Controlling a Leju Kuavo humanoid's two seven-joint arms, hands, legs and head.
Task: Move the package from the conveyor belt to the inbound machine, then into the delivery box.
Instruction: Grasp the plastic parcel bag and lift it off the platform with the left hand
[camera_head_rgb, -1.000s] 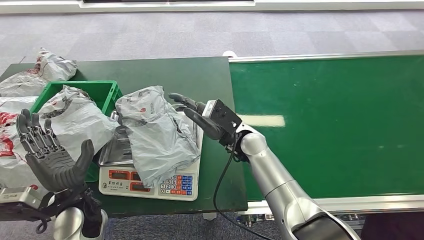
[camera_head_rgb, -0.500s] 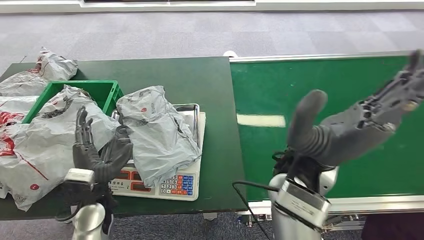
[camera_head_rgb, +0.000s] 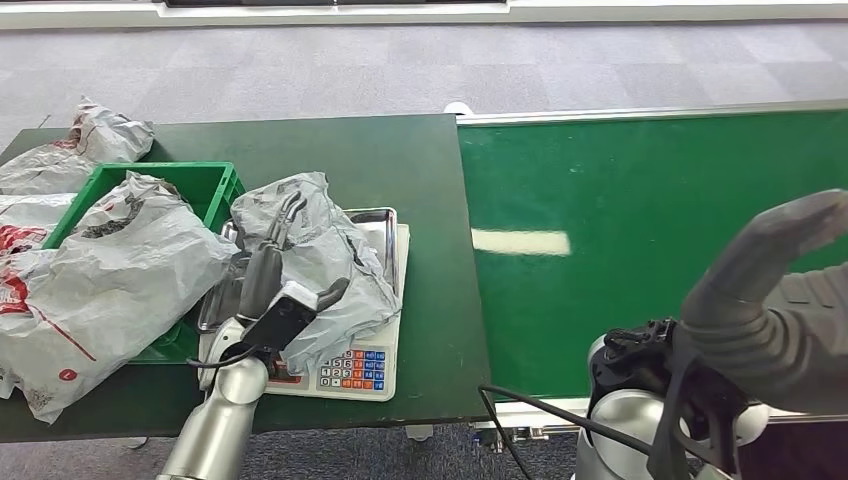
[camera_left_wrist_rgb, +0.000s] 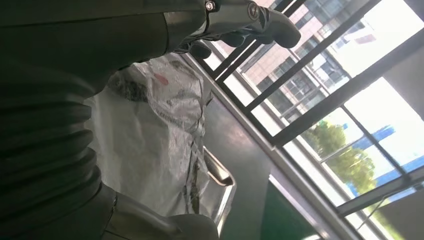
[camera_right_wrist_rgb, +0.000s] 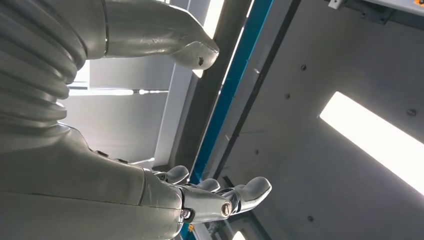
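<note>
Green crate (camera_head_rgb: 205, 183) holding grey bag (camera_head_rgb: 110, 265)

Ahead of me the dark green counter (camera_head_rgb: 380, 150) stands on a grey carpeted floor (camera_head_rgb: 400, 70), with a white strip (camera_head_rgb: 600, 10) running along the floor's far edge. At the counter's far left corner lies a crumpled grey bag (camera_head_rgb: 95, 135) with red print. Nearer to me, a large grey bag (camera_head_rgb: 90, 290) spreads over the left end. My left wrist view shows tall dark-framed windows (camera_left_wrist_rgb: 350, 65) with buildings (camera_left_wrist_rgb: 295, 65) and a green tree (camera_left_wrist_rgb: 345, 145) outside. My right wrist view looks up at a bright ceiling light (camera_right_wrist_rgb: 375, 140) and a blue beam (camera_right_wrist_rgb: 235, 80).
</note>
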